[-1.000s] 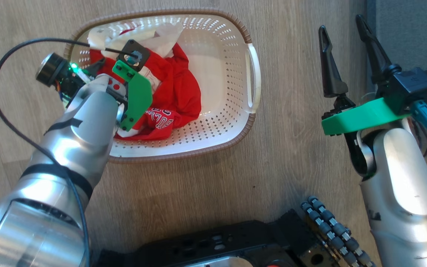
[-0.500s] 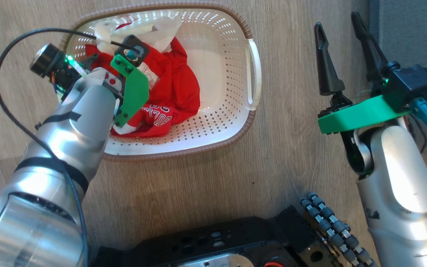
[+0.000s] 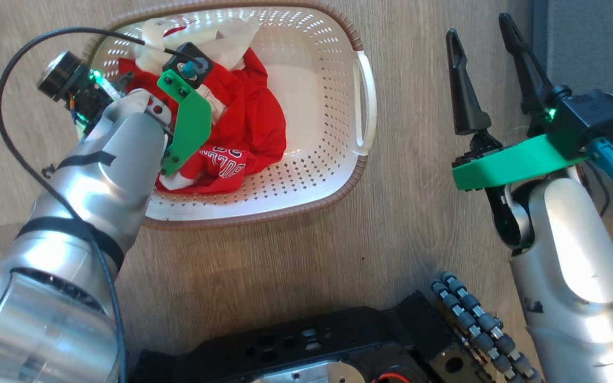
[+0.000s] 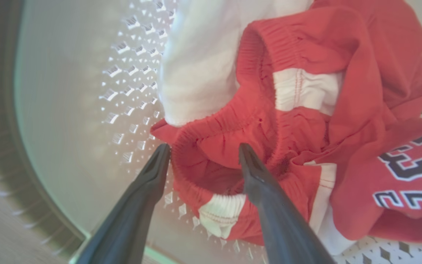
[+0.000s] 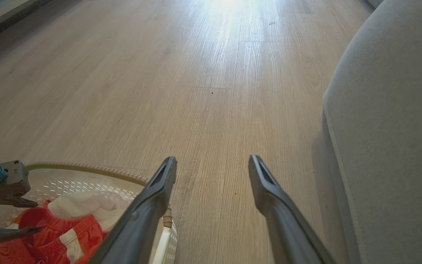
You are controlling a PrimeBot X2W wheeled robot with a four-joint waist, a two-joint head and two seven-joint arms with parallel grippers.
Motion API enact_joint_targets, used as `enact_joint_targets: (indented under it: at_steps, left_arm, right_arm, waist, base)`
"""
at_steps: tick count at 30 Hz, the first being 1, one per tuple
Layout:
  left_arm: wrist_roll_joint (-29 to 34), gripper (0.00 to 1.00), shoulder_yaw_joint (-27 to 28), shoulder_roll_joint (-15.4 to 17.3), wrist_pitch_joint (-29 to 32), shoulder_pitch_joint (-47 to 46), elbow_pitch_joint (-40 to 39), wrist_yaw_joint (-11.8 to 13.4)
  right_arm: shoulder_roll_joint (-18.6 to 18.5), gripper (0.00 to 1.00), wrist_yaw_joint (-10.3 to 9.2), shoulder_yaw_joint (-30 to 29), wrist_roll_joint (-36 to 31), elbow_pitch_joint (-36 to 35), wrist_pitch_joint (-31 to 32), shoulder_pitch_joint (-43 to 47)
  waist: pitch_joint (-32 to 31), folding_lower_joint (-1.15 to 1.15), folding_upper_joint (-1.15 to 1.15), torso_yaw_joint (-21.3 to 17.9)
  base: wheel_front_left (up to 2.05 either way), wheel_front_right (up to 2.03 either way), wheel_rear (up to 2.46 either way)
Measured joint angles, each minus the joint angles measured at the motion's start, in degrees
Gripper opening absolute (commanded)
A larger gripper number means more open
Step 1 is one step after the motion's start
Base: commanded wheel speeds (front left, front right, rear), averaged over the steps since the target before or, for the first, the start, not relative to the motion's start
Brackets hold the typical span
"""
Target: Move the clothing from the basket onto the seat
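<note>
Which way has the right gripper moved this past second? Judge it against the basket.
Yes, slightly left in the head view: the right gripper stands nearer the basket handle and farther from the seat edge than before.

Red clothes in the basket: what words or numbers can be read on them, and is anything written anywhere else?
"23", as far as it shows, cut by the picture's edge: dark numerals outlined white on the red clothes, left wrist view.
A second dark print below it: folded, unreadable.
The white lettering on the clothes, head view: too crumpled to read.
On the basket: no readable text.
</note>
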Motion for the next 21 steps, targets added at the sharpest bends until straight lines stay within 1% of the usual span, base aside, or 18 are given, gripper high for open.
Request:
enact_joint_targets:
  at_steps: [6,8,11,17,18,19,20,21]
  left_arm:
    - [0.5,0.88,-1.3,0.2,0.8,-0.6,0.1,-0.2]
    - [0.5,0.8,-1.6,0.2,1.0,-0.6,0.1,-0.2]
    - [0.9,0.73,-2.2,0.3,1.7,-0.6,0.1,-0.1]
    - [1.4,0.66,-3.6,0.5,2.5,-0.9,0.1,0.0]
    - [1.5,0.61,-3.8,0.5,2.5,-1.0,0.2,0.0]
    - [1.5,0.47,-3.9,0.5,2.6,-1.0,0.2,0.0]
    - [1.5,0.32,-4.1,0.6,2.8,-1.1,0.2,0.0]
    - [1.5,0.09,-4.3,0.6,2.9,-1.3,0.2,0.0]
  right_arm:
    - [0.0,1.0,0.0,0.4,0.5,0.0,0.0,0.0]
    - [0.0,1.0,0.0,0.5,0.5,0.0,0.0,0.0]
    - [0.0,1.0,0.0,0.5,0.7,0.0,0.0,0.0]
    - [0.0,1.0,0.0,0.9,1.0,0.0,0.0,0.0]
    - [0.0,1.0,0.0,1.0,1.0,0.0,0.0,0.0]
    - [0.0,1.0,0.0,1.0,1.0,0.0,0.0,0.0]
    - [0.0,1.0,0.0,1.1,1.1,0.1,0.0,0.0]
    - [0.0,1.0,0.0,1.2,1.3,0.1,0.0,-0.1]
  waist:
    - [0.6,0.0,0.0,-0.2]
    - [0.8,0.0,0.0,-0.3]
    - [0.9,0.0,0.0,-0.3]
    - [1.3,0.0,0.0,-0.3]
    - [1.3,0.0,0.0,-0.3]
    - [1.3,0.0,0.0,-0.4]
    - [1.3,0.0,0.0,-0.4]
    - [1.3,0.0,0.0,-0.4]
  base:
    - [0.0,0.0,0.0]
    - [0.0,0.0,0.0]
    - [0.0,0.0,0.0]
    - [0.0,0.0,0.0]
    - [0.0,0.0,0.0]
    - [0.0,0.0,0.0]
    - [0.0,0.0,0.0]
    - [0.0,0.0,0.0]
